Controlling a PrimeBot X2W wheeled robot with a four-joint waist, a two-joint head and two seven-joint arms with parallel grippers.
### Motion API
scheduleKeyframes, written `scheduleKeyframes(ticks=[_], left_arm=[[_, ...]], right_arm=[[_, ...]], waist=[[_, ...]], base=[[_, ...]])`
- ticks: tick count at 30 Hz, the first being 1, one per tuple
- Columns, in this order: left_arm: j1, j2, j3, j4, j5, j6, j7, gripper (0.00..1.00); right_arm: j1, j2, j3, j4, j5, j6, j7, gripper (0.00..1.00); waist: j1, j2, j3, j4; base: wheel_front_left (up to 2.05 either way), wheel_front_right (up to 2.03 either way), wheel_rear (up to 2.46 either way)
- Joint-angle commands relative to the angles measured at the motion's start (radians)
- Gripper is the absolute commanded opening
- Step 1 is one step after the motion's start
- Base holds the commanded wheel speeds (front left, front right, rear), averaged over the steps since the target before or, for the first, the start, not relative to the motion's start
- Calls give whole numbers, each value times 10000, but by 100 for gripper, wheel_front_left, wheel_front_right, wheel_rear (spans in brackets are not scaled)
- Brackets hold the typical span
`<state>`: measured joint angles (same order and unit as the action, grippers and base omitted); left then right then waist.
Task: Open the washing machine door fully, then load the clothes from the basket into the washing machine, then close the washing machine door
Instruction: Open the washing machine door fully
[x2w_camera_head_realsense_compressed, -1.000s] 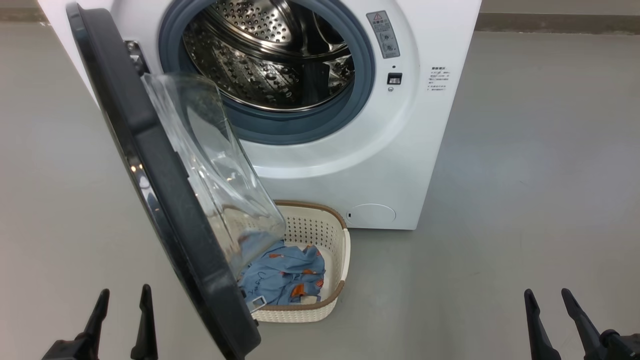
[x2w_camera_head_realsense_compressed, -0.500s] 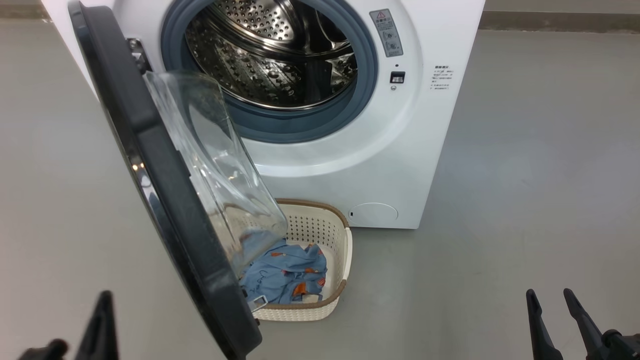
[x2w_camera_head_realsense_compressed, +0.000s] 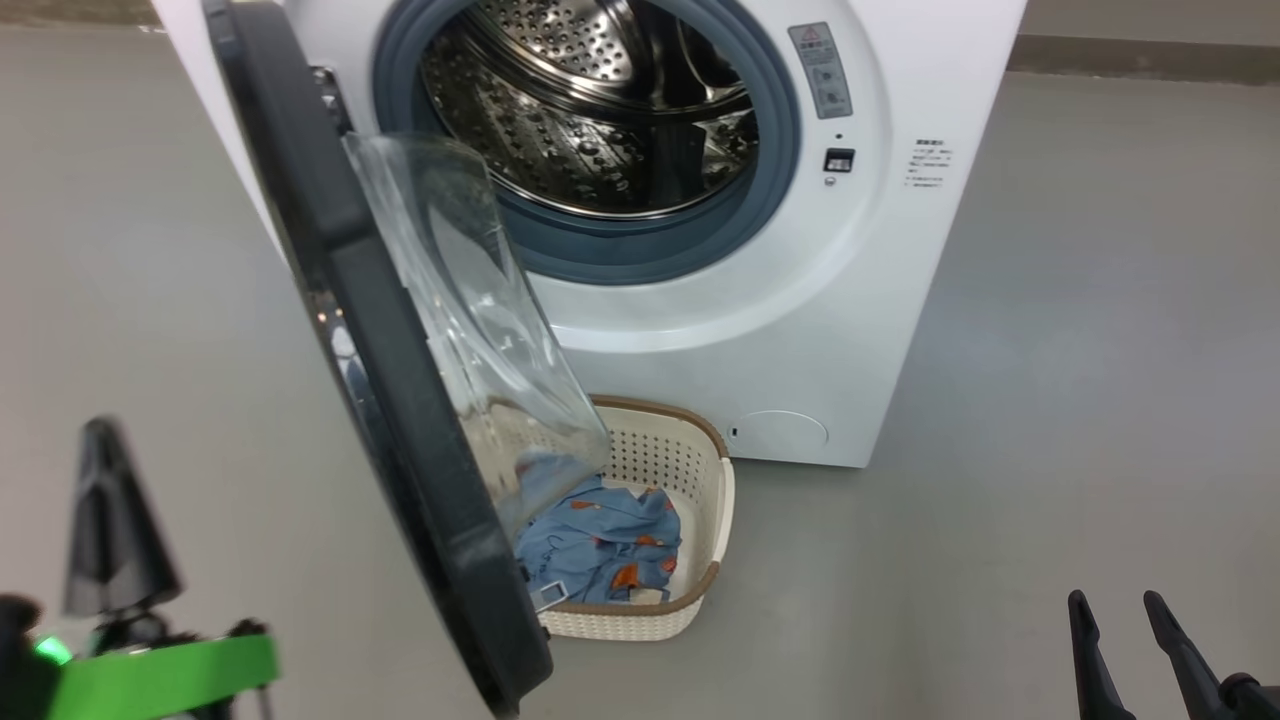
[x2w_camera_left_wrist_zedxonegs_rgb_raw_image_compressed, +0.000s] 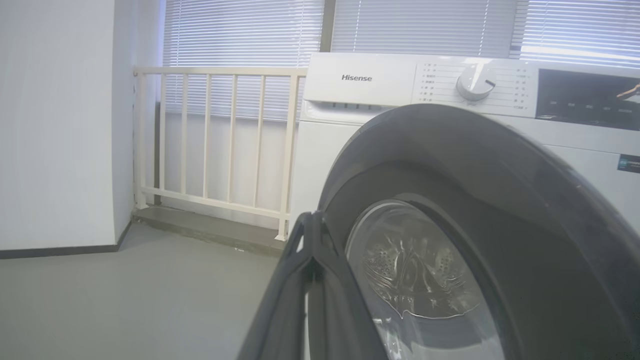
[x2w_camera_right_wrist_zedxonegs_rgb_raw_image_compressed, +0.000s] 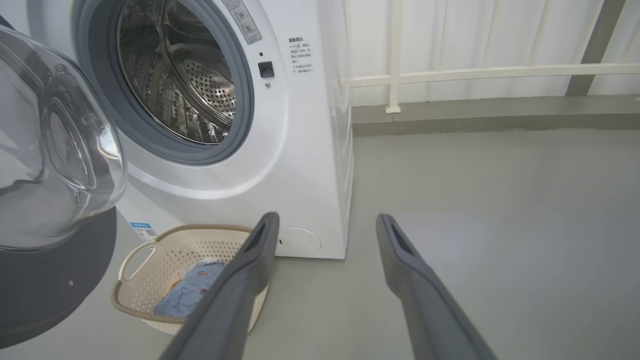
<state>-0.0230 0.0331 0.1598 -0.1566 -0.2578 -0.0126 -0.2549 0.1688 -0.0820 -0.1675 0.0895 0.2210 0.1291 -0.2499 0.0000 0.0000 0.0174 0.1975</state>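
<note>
Door (x2w_camera_head_realsense_compressed: 395, 400) partly open; clothes (x2w_camera_head_realsense_compressed: 600, 545) lie in the basket (x2w_camera_head_realsense_compressed: 640, 625) on the floor at the foot of the machine (x2w_camera_head_realsense_compressed: 800, 330), drum (x2w_camera_head_realsense_compressed: 600, 110) empty. Left pincer (x2w_camera_head_realsense_compressed: 100, 440) closed on nothing beside the door; right pincer (x2w_camera_head_realsense_compressed: 1113, 598) wide. Loading and closing remain.

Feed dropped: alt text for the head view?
The washing machine door stands partly open, partly hiding the basket of clothes before the washing machine. The left gripper, jaws shut, is at lower left; the right gripper, jaws open, at lower right.
</note>
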Motion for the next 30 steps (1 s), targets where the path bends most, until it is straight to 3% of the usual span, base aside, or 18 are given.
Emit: scheduleKeyframes(ticks=[1,7,13,19,30], left_arm=[[-340,171,-16,-650,125,102,86,0],[-285,171,-2236,-3294,-301,538,2050,0],[-25,171,-4071,-4468,-682,960,3583,0],[314,171,-5473,-4049,-1997,1429,4144,0],[32,171,-6432,-1789,-3045,1840,3682,0]], right_arm=[[-100,-114,199,-247,-125,16,-118,100],[0,17,149,-262,-98,16,-118,100],[-31,110,134,-245,-62,16,-118,100],[-115,151,162,-220,-36,16,-118,100],[-251,148,289,-167,-43,16,-118,100]], waist=[[0,0,-64,127],[0,0,-176,460],[0,0,-192,671],[0,0,-110,844],[0,0,100,862]], base=[[0,0,0],[0,0,0],[0,0,0],[0,0,0],[0,0,0]])
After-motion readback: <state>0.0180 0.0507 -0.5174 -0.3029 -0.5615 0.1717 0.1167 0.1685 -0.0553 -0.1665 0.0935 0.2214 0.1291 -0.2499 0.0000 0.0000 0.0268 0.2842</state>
